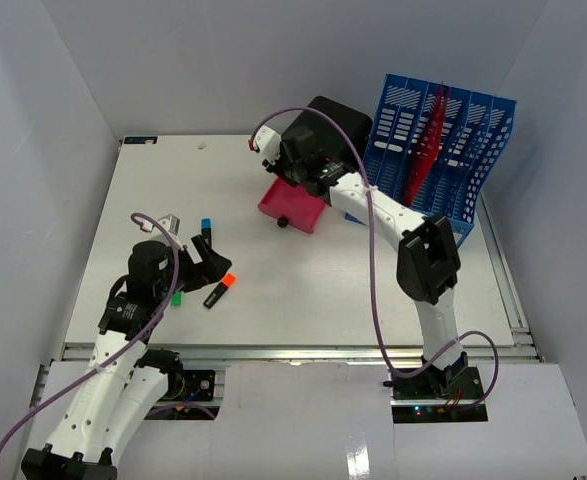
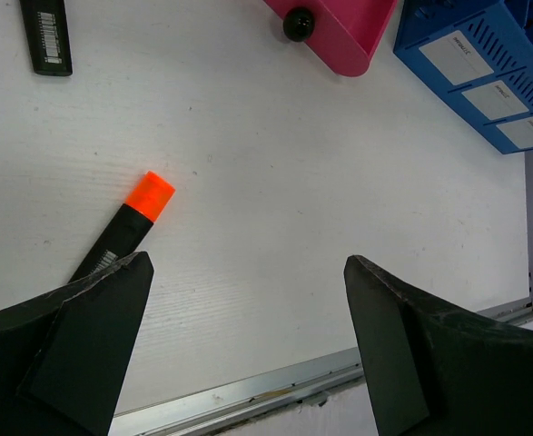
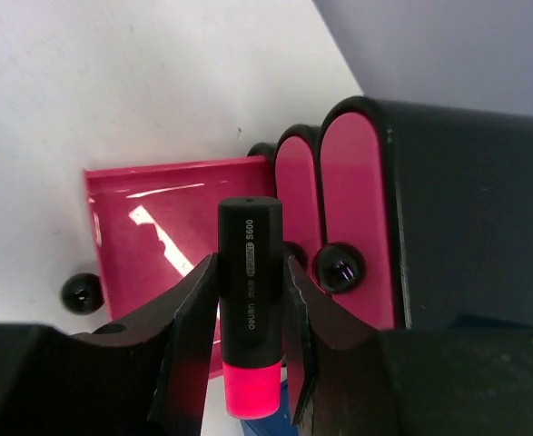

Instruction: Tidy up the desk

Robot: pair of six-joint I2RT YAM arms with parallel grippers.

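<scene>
Grey walls [image 1: 53,100] enclose white desk [image 1: 303,290]; desk spans floor ahead of arm bases. Right gripper [image 3: 248,272] clamped on pink highlighter [image 3: 248,318], over open pink drawer [image 3: 139,227] of black organizer [image 3: 466,209], far side, beside blue rack [image 1: 443,150]. Left gripper [image 2: 248,262] spread wide, empty, above desk beside orange highlighter [image 2: 125,227].

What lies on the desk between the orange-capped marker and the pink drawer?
Nothing. The left wrist view shows only bare white desk between the orange-capped marker and the pink drawer, and the top view agrees.
</scene>
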